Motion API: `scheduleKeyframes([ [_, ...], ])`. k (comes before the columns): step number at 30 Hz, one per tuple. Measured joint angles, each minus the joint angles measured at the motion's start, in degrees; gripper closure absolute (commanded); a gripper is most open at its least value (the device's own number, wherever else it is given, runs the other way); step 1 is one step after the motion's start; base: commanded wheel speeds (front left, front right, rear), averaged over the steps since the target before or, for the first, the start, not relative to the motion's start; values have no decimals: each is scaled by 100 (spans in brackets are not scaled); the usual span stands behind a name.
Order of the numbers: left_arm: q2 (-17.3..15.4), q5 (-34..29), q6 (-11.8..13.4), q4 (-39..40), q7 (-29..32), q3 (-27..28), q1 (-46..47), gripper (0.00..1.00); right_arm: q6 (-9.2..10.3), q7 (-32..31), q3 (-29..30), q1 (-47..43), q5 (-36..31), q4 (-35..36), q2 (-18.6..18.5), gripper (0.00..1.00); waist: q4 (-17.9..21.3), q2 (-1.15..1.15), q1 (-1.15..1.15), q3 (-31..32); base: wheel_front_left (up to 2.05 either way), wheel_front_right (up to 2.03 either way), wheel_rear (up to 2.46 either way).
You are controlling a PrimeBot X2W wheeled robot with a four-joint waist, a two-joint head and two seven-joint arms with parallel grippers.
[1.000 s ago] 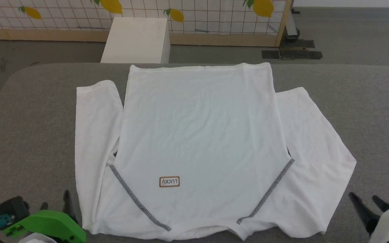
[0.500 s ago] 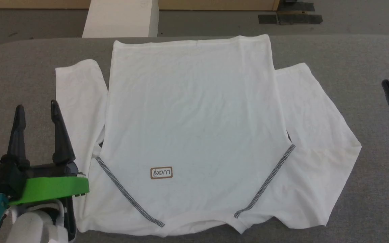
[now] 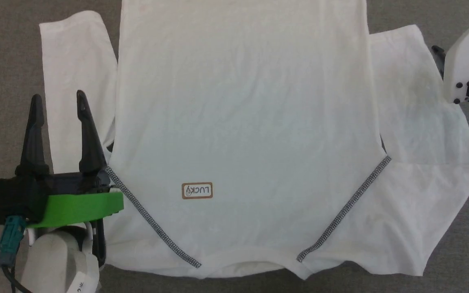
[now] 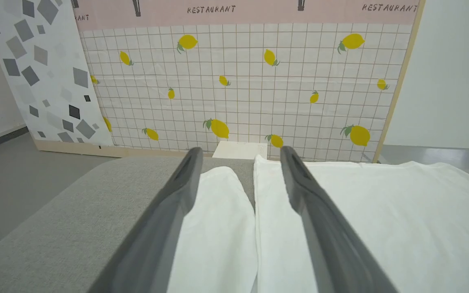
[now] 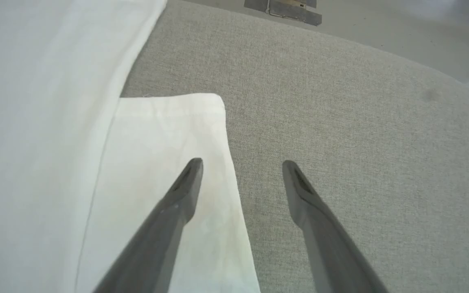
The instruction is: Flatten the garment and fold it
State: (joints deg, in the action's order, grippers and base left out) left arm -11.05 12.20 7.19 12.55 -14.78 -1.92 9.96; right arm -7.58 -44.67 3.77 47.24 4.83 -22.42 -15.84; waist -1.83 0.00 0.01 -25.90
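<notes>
Left gripper [image 3: 59, 96] fingers apart with a garment [image 3: 242, 122] sleeve between them; right gripper [image 5: 242, 163] fingers apart, one over the other sleeve, one over grey table [image 5: 340, 101].

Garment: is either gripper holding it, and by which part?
Nothing is held. The left gripper is open over the garment, at the sleeve on that side; the right gripper is open, straddling the other sleeve's outer edge.

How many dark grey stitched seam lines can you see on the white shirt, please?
2. One seam line slants beside the left gripper; the other slants across the right half of the shirt. More may lie hidden underneath.
</notes>
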Motion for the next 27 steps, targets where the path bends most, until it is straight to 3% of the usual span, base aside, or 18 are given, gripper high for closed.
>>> scheduleKeyframes([
  [9, 343, -102, -292, -111, 0, 243, 75, 0, 2, 60, -326, 569, -248, -751, -11, 0, -282, 0, 0, -558, 0, 0, 0],
  [10, 374, -123, -320, -121, 0, 279, 75, 0, 2, 24, -338, 626, -224, -800, -24, 52, -310, 0, 0, -588, 0, 0, 0],
  [11, 399, -140, -348, -135, 0, 308, 75, 0, 2, 24, -328, 676, -166, -834, -37, 95, -334, 0, 0, -603, 0, 0, 0],
  [12, 413, -164, -366, -152, 0, 331, 73, 0, 2, 21, -304, 694, -109, -878, -55, 100, -344, 0, 0, -600, 0, 0, 0],
  [19, 582, -242, -515, -255, 0, 532, 52, 0, -1, 466, 215, 261, 660, -788, -226, 100, -344, 0, 0, -327, 0, 0, 0],
  [27, 711, -266, -572, -258, 0, 790, -426, 0, 0, 704, 2221, -1363, 1129, -119, -669, 100, -181, 0, -1, 382, 0, 0, 0],
])
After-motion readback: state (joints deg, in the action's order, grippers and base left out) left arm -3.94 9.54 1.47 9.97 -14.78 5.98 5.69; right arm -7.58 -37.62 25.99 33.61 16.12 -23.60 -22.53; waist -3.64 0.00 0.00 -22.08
